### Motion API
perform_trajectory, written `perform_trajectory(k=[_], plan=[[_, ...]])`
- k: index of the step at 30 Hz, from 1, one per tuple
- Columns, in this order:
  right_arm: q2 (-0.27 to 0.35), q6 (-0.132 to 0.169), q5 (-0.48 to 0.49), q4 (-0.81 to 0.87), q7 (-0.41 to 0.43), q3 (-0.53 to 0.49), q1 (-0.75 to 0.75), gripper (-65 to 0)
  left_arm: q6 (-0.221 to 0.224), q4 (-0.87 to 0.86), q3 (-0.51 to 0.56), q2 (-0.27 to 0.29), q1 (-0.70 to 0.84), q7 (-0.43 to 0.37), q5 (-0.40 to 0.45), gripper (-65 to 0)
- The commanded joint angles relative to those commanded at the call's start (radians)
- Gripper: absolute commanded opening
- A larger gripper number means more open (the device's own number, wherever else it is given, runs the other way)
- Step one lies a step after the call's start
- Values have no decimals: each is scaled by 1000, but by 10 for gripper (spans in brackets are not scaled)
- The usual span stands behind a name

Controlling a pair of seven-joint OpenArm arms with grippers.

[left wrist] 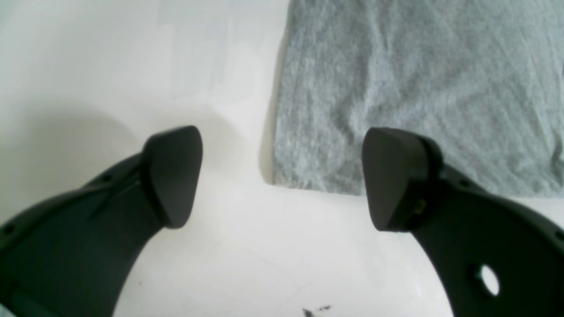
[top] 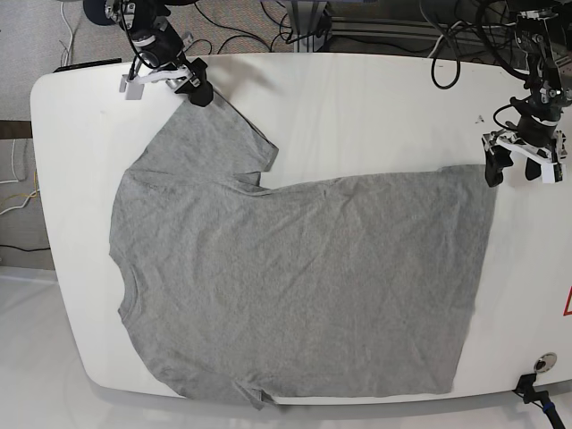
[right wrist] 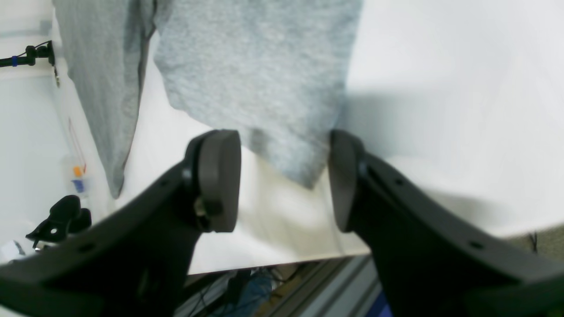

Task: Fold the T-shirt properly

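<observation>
**Q:** What fills the scene, largest thing first?

**A:** A white desk (top: 357, 107) with rounded corners and a smooth, faintly glossy top. Spread flat across most of it lies a heather-grey T-shirt (top: 295, 286), a soft knit with fine wrinkles; its hem runs down the base view's right side, its collar sits on the left, and one sleeve reaches toward the upper-left corner.

**Q:** Any brand or writing to read?

**A:** None legible on the shirt. A red triangular mark (top: 567, 304) shows at the desk's right edge, cut off by the frame. A few small dark specks (left wrist: 315, 310) dot the desk in the left wrist view.

**Q:** Where does the left tool stand relative to the shirt?

**A:** The left tool (left wrist: 282, 176), matte black with rounded wedge-shaped pads, has its jaws spread wide. It hovers at the shirt's hem corner; in its own view, one pad (left wrist: 172, 174) is over bare desk and the other (left wrist: 390, 176) over the cloth's edge. Nothing is between them but the corner itself, lying flat.

**Q:** And the right tool?

**A:** The right tool (right wrist: 284, 176), the same black build, is open at a moderate width. The pointed tip of the sleeve (right wrist: 264, 88) lies in the gap between its pads in the right wrist view, close to one pad; whether cloth touches that pad cannot be told. In the base view, this tool is at the sleeve's end near the desk's far-left corner.

**Q:** The smallest details?

**A:** Black cables (top: 259, 31) trail on the floor beyond the desk.
</observation>
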Motion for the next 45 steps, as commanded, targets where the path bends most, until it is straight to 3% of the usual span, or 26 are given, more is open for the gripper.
perform_trajectory(k=[12, 14, 18, 23, 28, 31, 37, 41, 45], plan=[[2, -2, 5, -31, -5, 0, 83, -351, 0, -55, 3, 28, -8, 0, 0, -106], [2, -2, 5, -48, -5, 0, 83, -412, 0, -57, 3, 29, -8, 0, 0, -106], [3, -2, 5, -63, -5, 0, 83, -650, 0, -57, 3, 29, -9, 0, 0, -106], [3, 0, 5, -63, -5, 0, 84, -650, 0, -87, 3, 29, -37, 0, -9, -106], [5, 0, 5, -61, -5, 0, 84, -650, 0, -184, 9, 23, -71, 2, -147, -106], [5, 0, 5, -61, -5, 0, 84, -650, 0, -244, 37, 23, -109, 37, -184, -106], [5, 0, 5, -61, -5, 0, 84, -650, -57, -255, 38, 57, -127, 75, -187, -109], [5, 0, 5, -61, -5, 0, 84, -650, -61, -255, 38, 87, -153, 141, -184, -109], [5, 0, 5, -61, -5, 0, 83, -650, -63, -255, 54, 98, -160, 147, -189, -109]])
